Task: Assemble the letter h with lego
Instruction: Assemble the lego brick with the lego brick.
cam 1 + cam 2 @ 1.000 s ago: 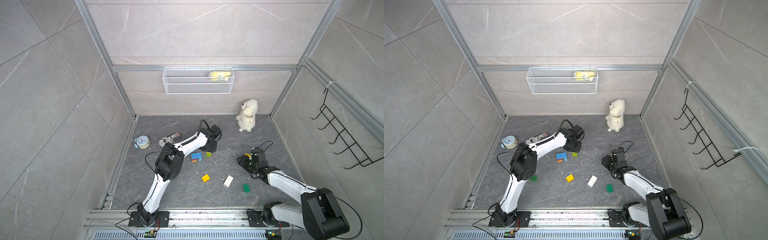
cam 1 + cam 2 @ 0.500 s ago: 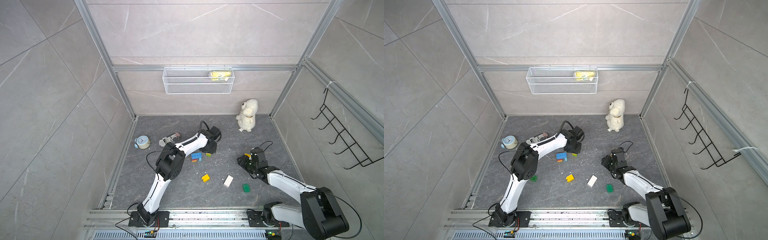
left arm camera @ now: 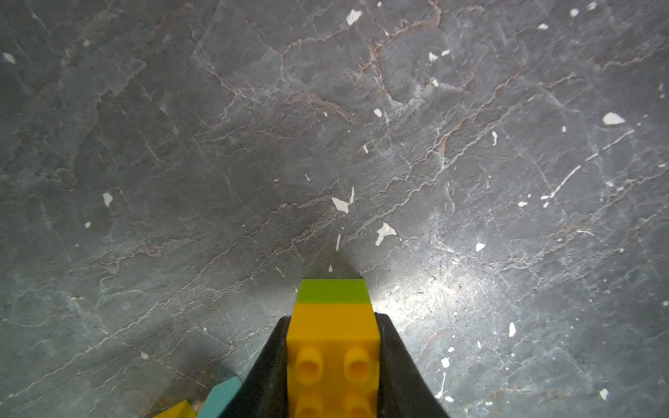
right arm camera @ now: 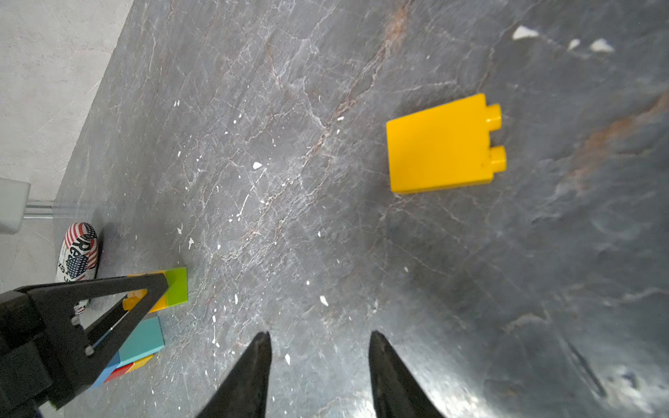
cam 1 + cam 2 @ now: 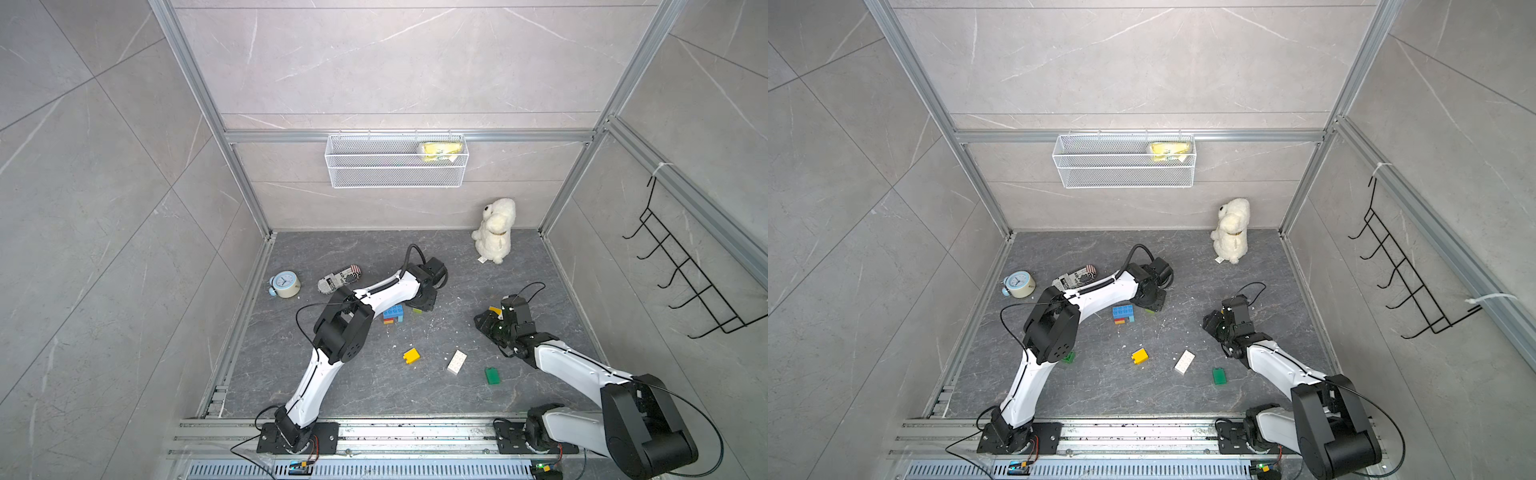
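Lengthwise, the left pincer clamps a yellow-lime lego stack, lime end outward; the right pincer gapes empty.

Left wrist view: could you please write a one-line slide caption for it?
Left gripper clamps a yellow brick joined to a lime brick, speckled grey floor beyond.

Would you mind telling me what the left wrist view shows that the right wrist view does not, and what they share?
Only the left wrist view: both fingers of the left pincer pressed to the sides of the held yellow brick. Only the right wrist view: the right pincer, open and empty; a loose yellow brick on its side; a patterned shoe; the wall. Both: the held yellow brick joined to a lime brick, a light-blue brick nearby, the grey floor.
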You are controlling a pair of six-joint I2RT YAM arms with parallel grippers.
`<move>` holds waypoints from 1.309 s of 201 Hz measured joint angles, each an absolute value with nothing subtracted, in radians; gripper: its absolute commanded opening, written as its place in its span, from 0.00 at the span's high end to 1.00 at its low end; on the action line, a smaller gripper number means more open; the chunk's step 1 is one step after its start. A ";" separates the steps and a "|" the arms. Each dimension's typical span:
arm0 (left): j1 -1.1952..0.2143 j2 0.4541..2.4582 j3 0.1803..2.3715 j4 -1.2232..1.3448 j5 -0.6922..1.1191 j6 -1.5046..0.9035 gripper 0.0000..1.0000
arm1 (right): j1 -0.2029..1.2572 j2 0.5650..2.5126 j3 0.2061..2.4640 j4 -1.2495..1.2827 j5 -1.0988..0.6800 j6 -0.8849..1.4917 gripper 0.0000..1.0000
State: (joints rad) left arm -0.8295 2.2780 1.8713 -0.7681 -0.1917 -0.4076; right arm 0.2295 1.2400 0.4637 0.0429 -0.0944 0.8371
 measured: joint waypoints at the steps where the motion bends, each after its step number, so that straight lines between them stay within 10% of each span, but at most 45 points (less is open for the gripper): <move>1: -0.831 2.279 1.873 -0.769 -0.193 -0.407 1.00 | 0.229 1.240 0.464 0.043 -0.094 0.837 0.53; 263: -0.843 1.740 1.456 -0.836 -0.314 -0.875 1.00 | 0.359 1.367 0.525 0.121 -0.193 0.766 0.57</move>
State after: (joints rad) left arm -0.8433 1.7401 1.4563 -0.8356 -0.3141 -0.8745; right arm 0.3592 1.3670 0.5251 0.1207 -0.1928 0.7658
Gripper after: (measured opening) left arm 0.335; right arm 0.435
